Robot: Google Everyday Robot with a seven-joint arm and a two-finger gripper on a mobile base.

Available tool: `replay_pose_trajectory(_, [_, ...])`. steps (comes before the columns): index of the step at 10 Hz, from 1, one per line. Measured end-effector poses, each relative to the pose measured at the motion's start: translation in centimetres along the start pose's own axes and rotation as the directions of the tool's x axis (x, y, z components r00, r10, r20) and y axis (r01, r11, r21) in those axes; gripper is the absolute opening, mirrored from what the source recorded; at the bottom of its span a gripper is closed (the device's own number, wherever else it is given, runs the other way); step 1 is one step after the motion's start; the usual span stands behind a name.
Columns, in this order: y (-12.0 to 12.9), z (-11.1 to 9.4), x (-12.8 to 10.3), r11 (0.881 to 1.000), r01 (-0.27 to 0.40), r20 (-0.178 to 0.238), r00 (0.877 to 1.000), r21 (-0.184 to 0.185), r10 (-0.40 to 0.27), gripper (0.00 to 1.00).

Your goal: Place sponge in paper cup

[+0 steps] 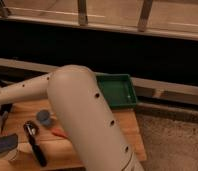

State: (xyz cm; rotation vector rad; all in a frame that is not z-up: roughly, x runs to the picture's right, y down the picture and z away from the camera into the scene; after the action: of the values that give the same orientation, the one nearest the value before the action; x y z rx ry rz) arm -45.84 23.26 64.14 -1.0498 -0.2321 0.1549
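1. Tool position: my tool (3, 120) is at the far left edge of the view, above the left end of the wooden bench (129, 131). My forearm runs to it from the elbow at centre.
2. Tool state: it is narrow, but I cannot tell whether it is holding anything.
3. Sponge (3, 144): grey-blue, at the mouth of the paper cup (13, 155), directly below my tool. Its depth in the cup cannot be determined.
4. Other items: a blue cup (44, 117), a black-handled utensil (36, 146) and a red object (59, 133) lie on the bench. A green tray (118, 91) sits at the bench's far edge.
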Motion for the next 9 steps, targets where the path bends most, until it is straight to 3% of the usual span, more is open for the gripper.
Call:
replay_pose_trajectory(1, [-0.2, 0.0, 0.4, 1.0, -0.011, -0.001, 1.0, 0.002, 0.011, 0.02])
replay_pose_trajectory(4, [0.1, 0.2, 0.6, 1.0, -0.018, 0.004, 1.0, 0.002, 0.018, 0.24])
replay_pose_trajectory(9, [0.5, 0.8, -0.7, 1.0, 0.017, 0.025, 1.0, -0.007, -0.016, 0.24])
